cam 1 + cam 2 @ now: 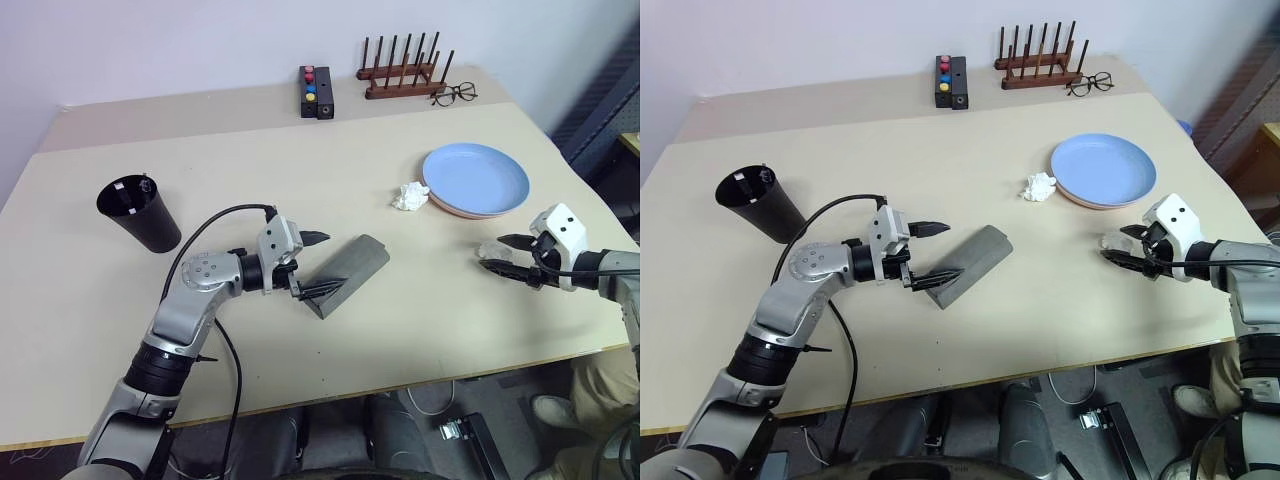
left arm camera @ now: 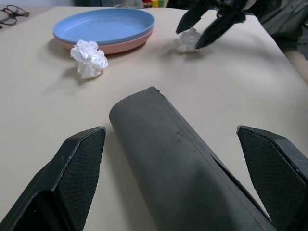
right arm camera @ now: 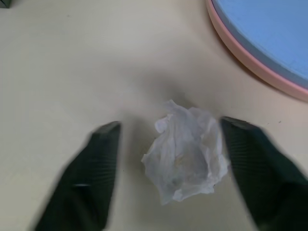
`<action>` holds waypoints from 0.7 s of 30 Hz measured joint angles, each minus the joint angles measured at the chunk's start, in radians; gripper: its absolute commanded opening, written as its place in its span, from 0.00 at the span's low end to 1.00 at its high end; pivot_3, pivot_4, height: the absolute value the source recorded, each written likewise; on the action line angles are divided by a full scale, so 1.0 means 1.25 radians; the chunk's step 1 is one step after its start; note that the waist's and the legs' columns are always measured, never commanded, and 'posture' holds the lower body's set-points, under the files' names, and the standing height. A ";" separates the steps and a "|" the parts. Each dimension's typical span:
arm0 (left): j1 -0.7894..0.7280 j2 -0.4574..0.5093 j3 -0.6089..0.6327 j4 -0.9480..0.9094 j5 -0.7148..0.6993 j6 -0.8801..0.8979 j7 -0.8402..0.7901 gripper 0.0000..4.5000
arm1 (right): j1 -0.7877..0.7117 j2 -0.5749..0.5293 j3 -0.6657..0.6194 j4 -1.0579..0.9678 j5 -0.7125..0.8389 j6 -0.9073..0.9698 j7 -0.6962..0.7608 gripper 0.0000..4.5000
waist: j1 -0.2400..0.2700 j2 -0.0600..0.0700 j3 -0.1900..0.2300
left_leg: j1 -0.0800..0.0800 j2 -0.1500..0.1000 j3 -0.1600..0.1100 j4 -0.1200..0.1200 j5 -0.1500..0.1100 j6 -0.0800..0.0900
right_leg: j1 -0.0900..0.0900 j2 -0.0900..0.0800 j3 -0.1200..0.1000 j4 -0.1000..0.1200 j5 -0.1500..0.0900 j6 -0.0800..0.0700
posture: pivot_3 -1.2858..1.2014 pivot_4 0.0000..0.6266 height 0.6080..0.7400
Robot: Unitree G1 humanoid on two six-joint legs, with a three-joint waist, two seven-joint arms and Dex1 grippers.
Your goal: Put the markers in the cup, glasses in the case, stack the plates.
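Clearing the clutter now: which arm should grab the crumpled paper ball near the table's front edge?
Right. The right gripper already has its open fingers either side of that paper ball. The left gripper is open around the grey case, well away from it.

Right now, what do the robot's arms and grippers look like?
Both arms are silver-grey metal with black joint rings. Each wrist carries a white housing; the left gripper and right gripper each have two black, tapered fingers with textured inner pads. A black cable loops along the left arm.
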 measured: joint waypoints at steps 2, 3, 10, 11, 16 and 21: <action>0.000 0.000 0.000 0.000 0.000 0.000 0.000 1.00 | -0.007 0.002 0.008 0.007 0.000 0.000 0.000 0.13 | 0.000 0.000 0.000 | 0.000 0.000 0.000 0.000 0.000 0.000 | 0.000 0.000 0.000 0.000 0.000 0.000 | 0.52 0.24 1.00; 0.001 0.000 0.000 0.000 0.000 0.000 0.000 1.00 | -0.008 0.002 0.010 0.010 0.000 -0.001 0.000 0.02 | 0.000 0.000 0.000 | 0.000 0.000 0.000 0.000 0.000 0.000 | 0.000 0.000 0.000 0.000 0.000 0.000 | 0.52 0.24 1.00; 0.005 0.001 0.000 0.000 0.000 -0.001 0.002 1.00 | -0.008 0.003 0.016 0.012 0.000 -0.011 -0.001 0.01 | 0.000 0.000 0.000 | 0.000 0.000 0.000 0.000 0.000 0.000 | 0.000 0.000 0.000 0.000 0.000 0.000 | 0.52 0.24 1.00; 0.006 0.001 0.000 0.000 0.000 -0.001 0.002 1.00 | -0.008 0.003 0.016 0.012 0.000 -0.013 -0.001 0.01 | 0.000 0.000 0.000 | 0.000 0.000 0.000 0.000 0.000 0.000 | 0.000 0.000 0.000 0.000 0.000 0.000 | 0.52 0.24 1.00; 0.006 0.001 0.000 0.000 0.000 -0.005 0.002 1.00 | -0.008 0.003 0.016 0.012 0.000 -0.020 -0.009 0.01 | 0.001 0.000 0.000 | 0.000 0.000 0.000 0.000 0.000 0.000 | 0.000 0.000 0.000 0.000 0.000 0.000 | 0.52 0.24 1.00; 0.006 0.001 0.000 0.000 0.001 -0.008 0.002 1.00 | -0.008 0.003 0.016 0.012 0.001 -0.029 -0.018 0.01 | 0.001 0.000 0.000 | 0.000 0.000 0.000 0.000 0.000 0.000 | 0.000 0.000 0.000 0.000 0.000 0.000 | 0.52 0.24 1.00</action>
